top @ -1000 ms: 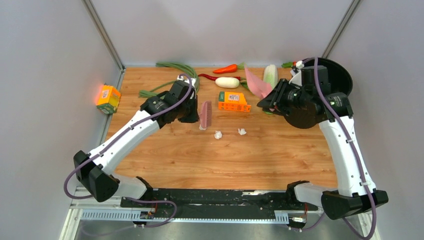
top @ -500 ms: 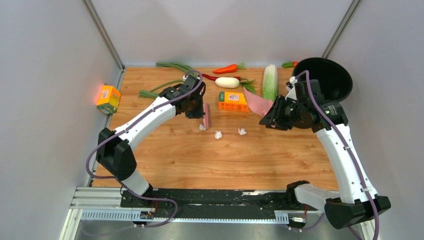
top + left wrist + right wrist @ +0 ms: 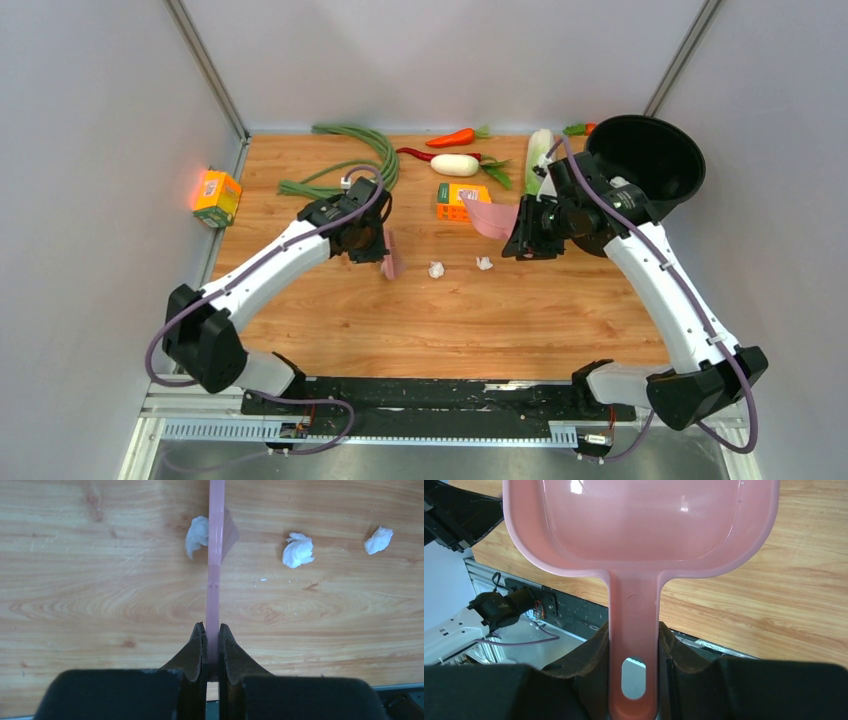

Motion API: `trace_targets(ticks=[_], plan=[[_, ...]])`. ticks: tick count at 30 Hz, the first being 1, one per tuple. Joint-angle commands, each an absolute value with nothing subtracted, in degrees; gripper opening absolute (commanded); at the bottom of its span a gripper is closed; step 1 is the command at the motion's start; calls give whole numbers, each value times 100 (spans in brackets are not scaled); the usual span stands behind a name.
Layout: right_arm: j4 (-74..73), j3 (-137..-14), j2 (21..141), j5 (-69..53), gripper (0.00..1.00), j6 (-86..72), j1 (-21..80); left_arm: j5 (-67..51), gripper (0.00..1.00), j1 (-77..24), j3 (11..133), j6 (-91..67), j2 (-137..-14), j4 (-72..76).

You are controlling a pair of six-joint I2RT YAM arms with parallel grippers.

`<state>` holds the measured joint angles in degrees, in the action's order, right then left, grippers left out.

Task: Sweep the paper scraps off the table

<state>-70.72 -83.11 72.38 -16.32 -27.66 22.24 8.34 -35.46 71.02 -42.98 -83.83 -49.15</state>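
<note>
So the left claw (image 3: 212, 632) is clamped on the pink brush (image 3: 216, 540), with one of the paper scraps (image 3: 196, 536) touching its left side at top center. Two more lie upper right on the table (image 3: 100, 595). The right claw (image 3: 633, 640) grips the pink dustpan (image 3: 644, 525) by its handle.

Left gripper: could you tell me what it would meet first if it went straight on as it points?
Probably the table, though depth is unclear: the left gripper is shut on a pink brush whose head seems to touch the wood, with one paper scrap against its side.
</note>
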Motion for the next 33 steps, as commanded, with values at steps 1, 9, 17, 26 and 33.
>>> trace_targets(ticks=[1, 9, 17, 26, 33], plan=[[-6873, -8438, 7303, -1433, 0, -2628, 2539, 976, 0, -3489, 6663, -4605, -7639, -5256], [-6891, -8482, 7602, -871, 0, -2628, 3462, 572, 0, -3489, 6276, -4939, -6531, -5774], [-6873, -8411, 7998, -370, 0, -2804, 4657, 623, 0, -3489, 7634, -4431, -6204, -6879], [-6672, -7999, 8367, -246, 0, -2839, 5563, 1845, 0, -3445, 9273, -3481, -6899, -7761], [-5706, -7120, 8367, -27, 0, -2865, 5844, 2127, 0, -3147, 8869, -2858, -7321, -7331]])
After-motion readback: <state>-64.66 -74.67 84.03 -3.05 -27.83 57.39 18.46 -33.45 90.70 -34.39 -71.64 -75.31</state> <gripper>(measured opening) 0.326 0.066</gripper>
